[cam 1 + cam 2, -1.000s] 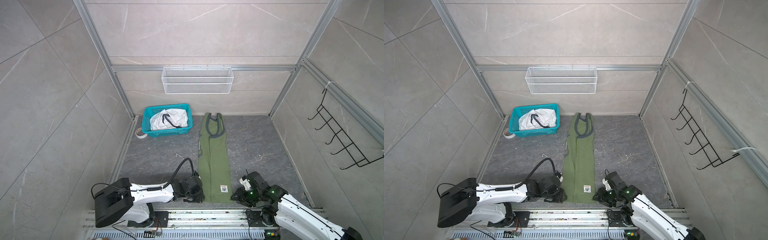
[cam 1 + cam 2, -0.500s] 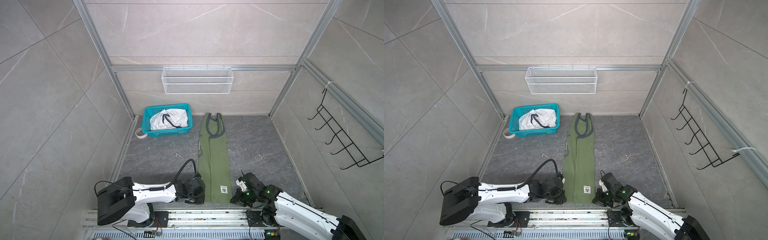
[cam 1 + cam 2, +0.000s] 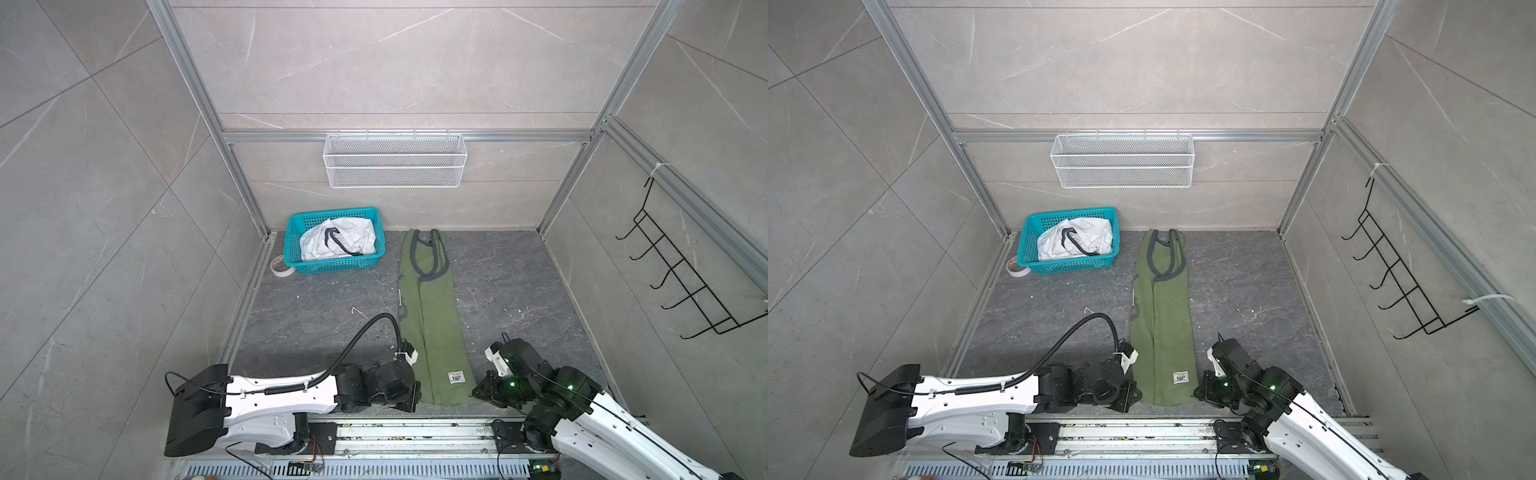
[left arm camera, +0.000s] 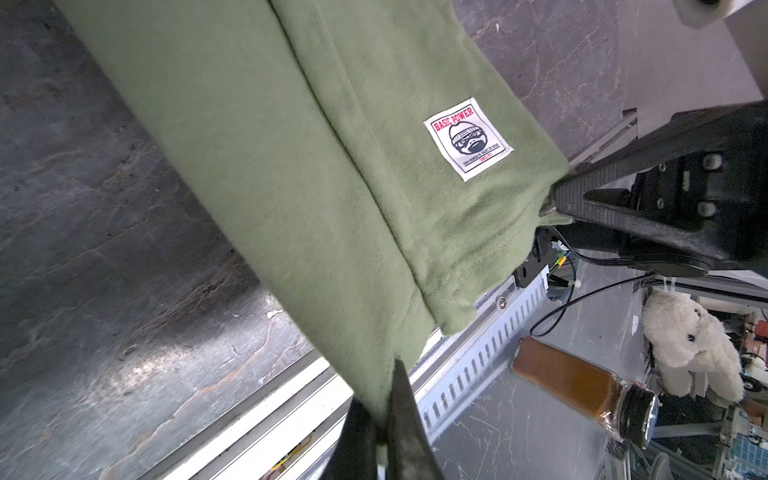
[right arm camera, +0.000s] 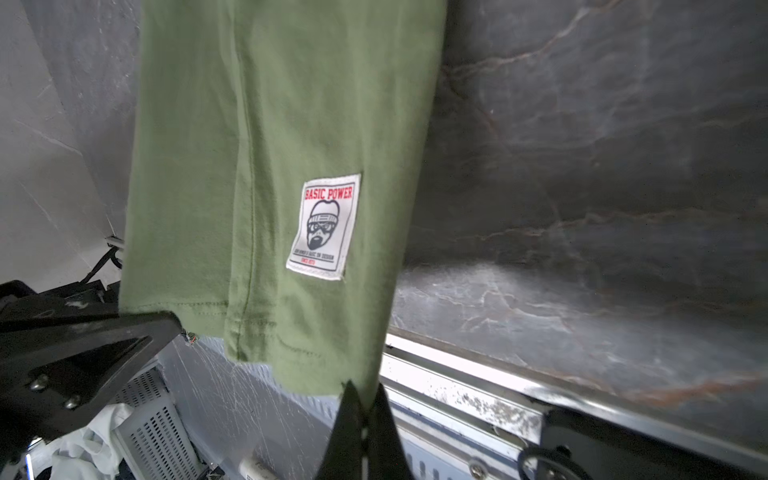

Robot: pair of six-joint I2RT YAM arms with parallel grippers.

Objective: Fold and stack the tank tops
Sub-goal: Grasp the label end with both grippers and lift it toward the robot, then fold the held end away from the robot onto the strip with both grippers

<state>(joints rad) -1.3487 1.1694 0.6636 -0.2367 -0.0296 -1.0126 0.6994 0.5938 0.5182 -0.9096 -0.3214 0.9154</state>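
The olive green tank top lies on the dark bench, near the middle. It is a long, narrow strip, folded along its length with one side laid over the other. Its grey-trimmed straps point toward the back wall. Its hem is at the near edge of the bench, beside the metal rail.

Your left jaws are closed on the left corner of this hem. In the left wrist view the two black fingers meet with the green cloth pinched between them. Your right jaws are closed on the right corner in the same way, and the right wrist view shows the fingers pressed together on the edge of the cloth. Both arms are low and close to the bench, one at each side of the strip.

A small white label with red letters "BASIC POWER" and a drawn face sits on the cloth, near the right corner of the hem.

The white tank top is crumpled inside the teal basket, with its dark trim showing. The basket stands at the back left of the bench, to the left of the olive straps and not touching them.
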